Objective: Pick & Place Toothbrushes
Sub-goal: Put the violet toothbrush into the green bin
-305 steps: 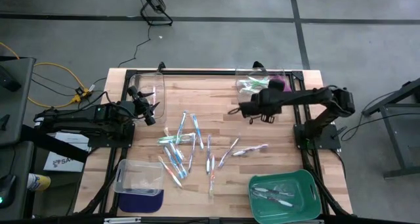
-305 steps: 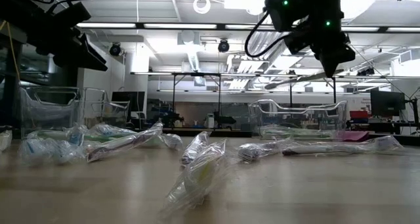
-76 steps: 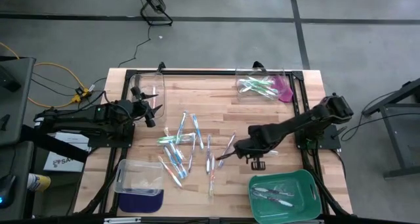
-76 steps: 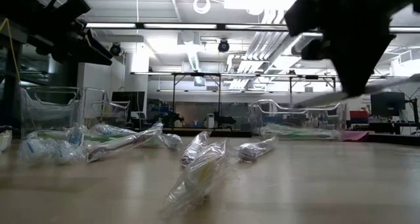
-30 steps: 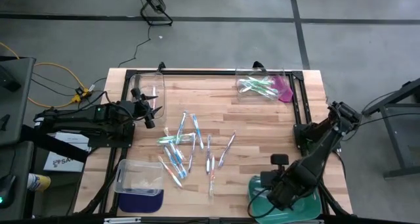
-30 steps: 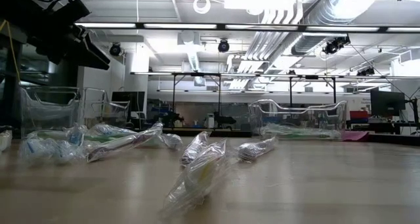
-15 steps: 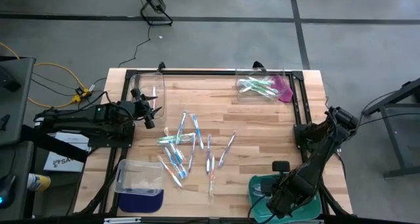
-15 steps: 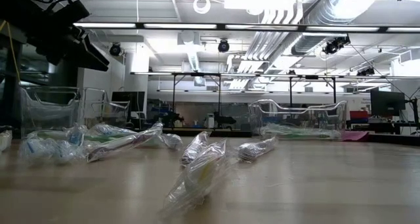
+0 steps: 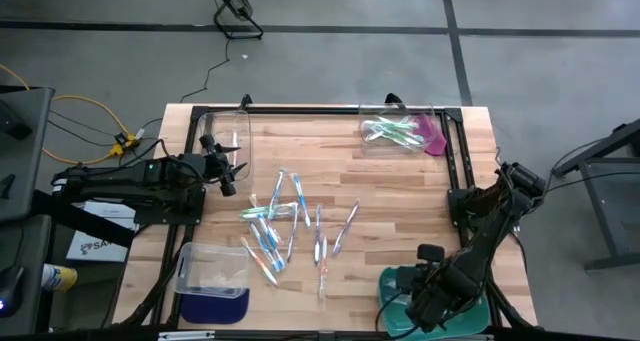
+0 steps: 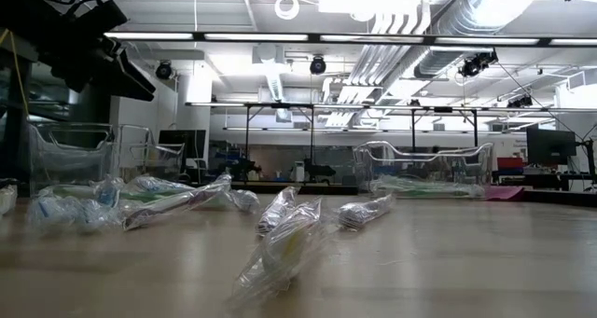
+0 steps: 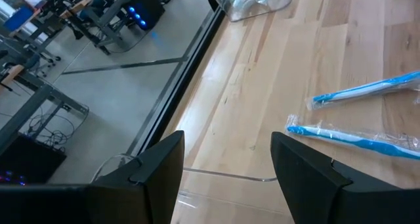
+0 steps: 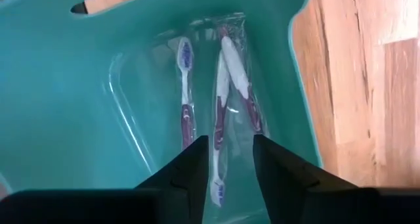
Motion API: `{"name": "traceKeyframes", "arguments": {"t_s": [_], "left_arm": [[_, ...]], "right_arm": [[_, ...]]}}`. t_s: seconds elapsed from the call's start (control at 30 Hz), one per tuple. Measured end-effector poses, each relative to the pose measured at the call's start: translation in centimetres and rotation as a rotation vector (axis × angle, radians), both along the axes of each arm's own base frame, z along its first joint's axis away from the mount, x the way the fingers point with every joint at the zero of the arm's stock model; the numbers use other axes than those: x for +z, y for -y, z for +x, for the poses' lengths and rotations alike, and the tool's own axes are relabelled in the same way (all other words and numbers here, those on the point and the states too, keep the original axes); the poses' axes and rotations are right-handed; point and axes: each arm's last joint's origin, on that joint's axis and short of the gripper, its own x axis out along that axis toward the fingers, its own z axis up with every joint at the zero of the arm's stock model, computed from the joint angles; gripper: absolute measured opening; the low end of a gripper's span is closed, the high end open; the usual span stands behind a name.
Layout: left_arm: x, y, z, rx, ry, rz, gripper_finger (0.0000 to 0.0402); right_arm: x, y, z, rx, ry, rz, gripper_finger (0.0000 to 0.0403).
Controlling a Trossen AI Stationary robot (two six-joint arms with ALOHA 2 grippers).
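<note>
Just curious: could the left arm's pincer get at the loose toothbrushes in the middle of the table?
Probably yes: the left pincer hangs open beside the toothbrushes, with the clear bin's rim and bare table between.

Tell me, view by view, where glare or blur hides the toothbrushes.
Low view: the nearest wrapped toothbrush is out of focus, ceiling lights glare behind. Right wrist view: wrappers in the green tray shine, yet the purple toothbrushes read clearly. Left wrist view: the blue toothbrushes are sharp.

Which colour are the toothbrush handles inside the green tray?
Purple handles, clearest in the right wrist view.
</note>
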Motion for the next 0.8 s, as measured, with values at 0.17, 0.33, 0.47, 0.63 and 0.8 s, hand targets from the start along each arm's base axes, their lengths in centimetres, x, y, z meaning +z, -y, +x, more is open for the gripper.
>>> {"name": "traceKeyframes", "arguments": {"t_s": [0.17,0.33,0.47,0.63,0.8], "left_arm": [[0.0,0.0,0.0,0.003,0.005,-0.006,0.0221],[0.0,0.0,0.0,0.007,0.007,-0.015,0.0221],[-0.1,0.0,0.0,0.008,0.007,-0.017,0.0221],[-0.2,0.0,-0.1,0.008,-0.005,-0.018,0.0221],[-0.2,0.0,-0.1,0.008,-0.012,-0.018,0.0221]], "right_arm": [[0.0,1.1,1.2,-0.109,0.062,-0.047,0.0116],[0.0,2.9,3.0,-0.192,0.091,-0.076,0.0106],[0.1,4.8,4.5,-0.224,0.138,-0.136,0.0101],[0.2,6.8,6.2,-0.156,0.211,-0.24,0.0099],[0.4,8.0,7.6,0.014,0.261,-0.317,0.0099]]}}
